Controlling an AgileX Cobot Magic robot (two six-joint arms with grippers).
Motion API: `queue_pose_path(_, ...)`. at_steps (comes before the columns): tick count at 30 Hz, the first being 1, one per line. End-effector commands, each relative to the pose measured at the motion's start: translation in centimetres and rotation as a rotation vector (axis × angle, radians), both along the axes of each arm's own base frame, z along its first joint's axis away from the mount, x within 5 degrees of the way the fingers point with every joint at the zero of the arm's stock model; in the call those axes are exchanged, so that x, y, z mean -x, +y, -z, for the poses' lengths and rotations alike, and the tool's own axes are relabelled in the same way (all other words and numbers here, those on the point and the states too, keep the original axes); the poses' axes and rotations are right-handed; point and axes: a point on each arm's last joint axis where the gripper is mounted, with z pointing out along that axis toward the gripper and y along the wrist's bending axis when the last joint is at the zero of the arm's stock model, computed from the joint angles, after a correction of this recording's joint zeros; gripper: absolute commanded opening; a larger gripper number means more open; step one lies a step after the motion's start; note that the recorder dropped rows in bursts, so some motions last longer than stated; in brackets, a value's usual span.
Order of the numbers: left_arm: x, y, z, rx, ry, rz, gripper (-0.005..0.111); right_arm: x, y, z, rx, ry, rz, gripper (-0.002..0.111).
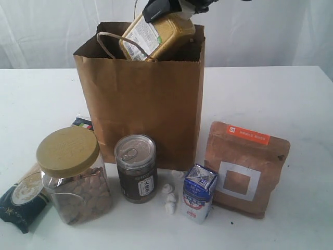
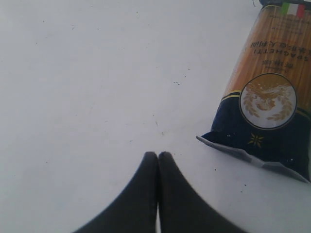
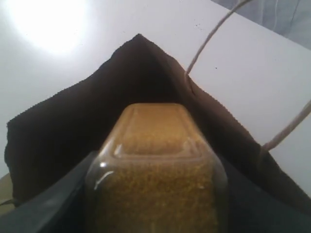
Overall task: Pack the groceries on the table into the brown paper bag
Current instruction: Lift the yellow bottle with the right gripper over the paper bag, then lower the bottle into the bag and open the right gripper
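Two jaws, right clamping yellow spice jar (image 1: 156, 34) over paper bag (image 1: 140, 104), left closed

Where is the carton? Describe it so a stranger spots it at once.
Start at the tall brown bag. In front of its right corner in the exterior view, between the dark can and the brown pouch, stands the carton. It is the only blue-and-white pack there.

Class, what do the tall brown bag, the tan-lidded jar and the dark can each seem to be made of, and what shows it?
Tall brown bag: matte kraft paper, likely; creased, with folded edges.
Clear jar with tan lid: probably glossy clear plastic, contents visible; lid looks matte plastic.
Dark round can: metal top, shiny with a pull tab; dark label wrap.
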Motion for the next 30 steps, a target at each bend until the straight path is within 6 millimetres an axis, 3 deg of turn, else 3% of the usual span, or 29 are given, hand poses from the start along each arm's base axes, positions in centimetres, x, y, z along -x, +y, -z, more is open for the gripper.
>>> queue_pose_path(1, 0.0, 0.0, 0.2, 0.008, 0.009, 0.003, 0.0, -0.3, 0.4, -0.4, -0.07, -0.011, 0.023, 0.0)
queue_pose_path(7, 0.0, 0.0, 0.2, 0.008, 0.009, 0.003, 0.0, -0.8, 0.8, 2.7, -0.001, 0.114, -0.041, 0.0)
queue_pose_path(14, 0.0, 0.0, 0.2, 0.008, 0.009, 0.003, 0.0, -1.0, 0.7, 2.9, 0.015, 0.108, -0.034, 0.0)
queue_pose_path(20, 0.0, 0.0, 0.2, 0.008, 0.009, 0.003, 0.0, -1.2, -0.2, 3.6, 0.147, 0.095, -0.007, 0.0)
queue_pose_path(25, 0.0, 0.0, 0.2, 0.008, 0.009, 0.003, 0.0, -1.1, 0.1, 3.5, 0.126, 0.096, -0.01, 0.0)
queue_pose_path(30, 0.0, 0.0, 0.2, 0.008, 0.009, 0.003, 0.0, -1.1, 0.1, 3.5, 0.122, 0.097, -0.011, 0.009)
